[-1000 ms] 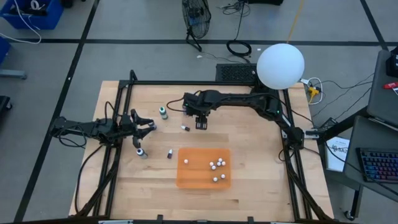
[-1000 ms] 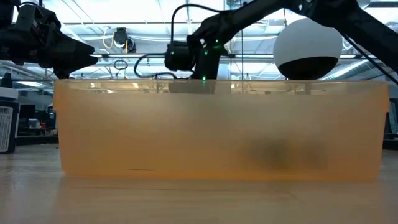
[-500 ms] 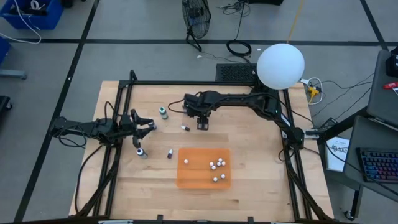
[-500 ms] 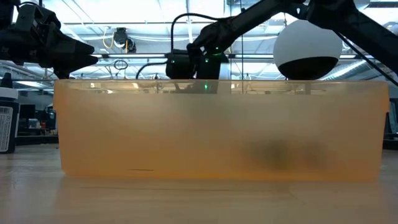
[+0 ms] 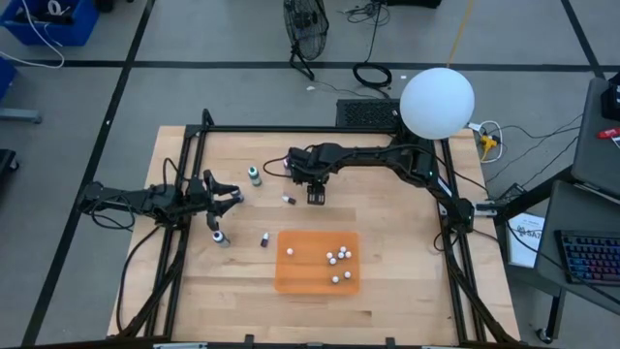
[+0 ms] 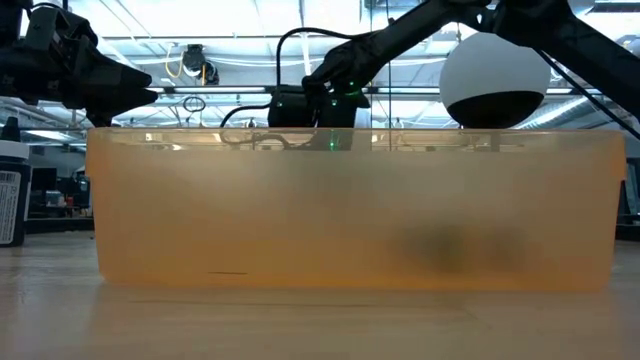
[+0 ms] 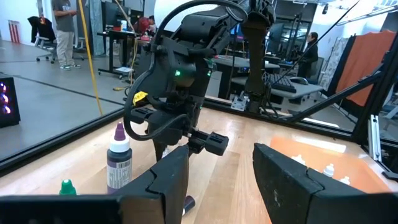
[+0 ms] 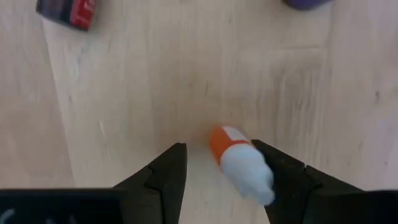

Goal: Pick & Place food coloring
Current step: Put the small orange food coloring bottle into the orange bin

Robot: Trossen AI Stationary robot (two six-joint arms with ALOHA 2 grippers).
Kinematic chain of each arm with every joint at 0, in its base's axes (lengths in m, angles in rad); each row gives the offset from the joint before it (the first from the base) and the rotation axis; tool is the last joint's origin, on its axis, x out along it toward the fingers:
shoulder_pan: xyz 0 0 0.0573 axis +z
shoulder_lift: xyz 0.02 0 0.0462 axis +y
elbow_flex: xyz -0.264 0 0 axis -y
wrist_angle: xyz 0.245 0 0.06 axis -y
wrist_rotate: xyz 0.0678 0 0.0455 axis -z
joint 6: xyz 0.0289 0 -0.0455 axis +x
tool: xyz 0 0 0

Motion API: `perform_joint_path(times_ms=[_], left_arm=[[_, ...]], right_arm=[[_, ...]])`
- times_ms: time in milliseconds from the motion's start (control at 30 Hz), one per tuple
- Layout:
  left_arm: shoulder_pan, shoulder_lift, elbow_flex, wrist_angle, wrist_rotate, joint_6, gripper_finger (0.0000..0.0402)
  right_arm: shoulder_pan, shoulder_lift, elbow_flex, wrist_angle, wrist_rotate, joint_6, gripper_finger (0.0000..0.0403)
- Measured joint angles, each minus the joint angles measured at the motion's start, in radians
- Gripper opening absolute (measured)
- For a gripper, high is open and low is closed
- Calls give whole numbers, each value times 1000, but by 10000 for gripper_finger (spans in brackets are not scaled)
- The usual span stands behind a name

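In orange tub [image 5: 291, 276]: a few small white-capped bottles [image 5: 337, 257].

The table [image 5: 387, 252] is pale matt wood; the orange tray [image 5: 300, 276] is translucent plastic.

This is a robotics lab or workshop. A wooden counter [image 5: 387, 262] in a black metal frame [image 5: 291, 129] stands on grey floor marked with dark tape lines, cables [image 5: 373, 73] trailing across it. Beyond are desks with monitors [image 7: 283, 59] (people standing among them), a keyboard [image 5: 586, 257], and a blue bin [image 5: 53, 21].
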Motion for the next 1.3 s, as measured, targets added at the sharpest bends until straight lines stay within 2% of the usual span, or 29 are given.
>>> perform_joint_path(times_ms=[1300], left_arm=[[0, 0, 0, 0, 0, 0, 182]], right_arm=[[1, -28, 5, 13, 53, -15, 150]])
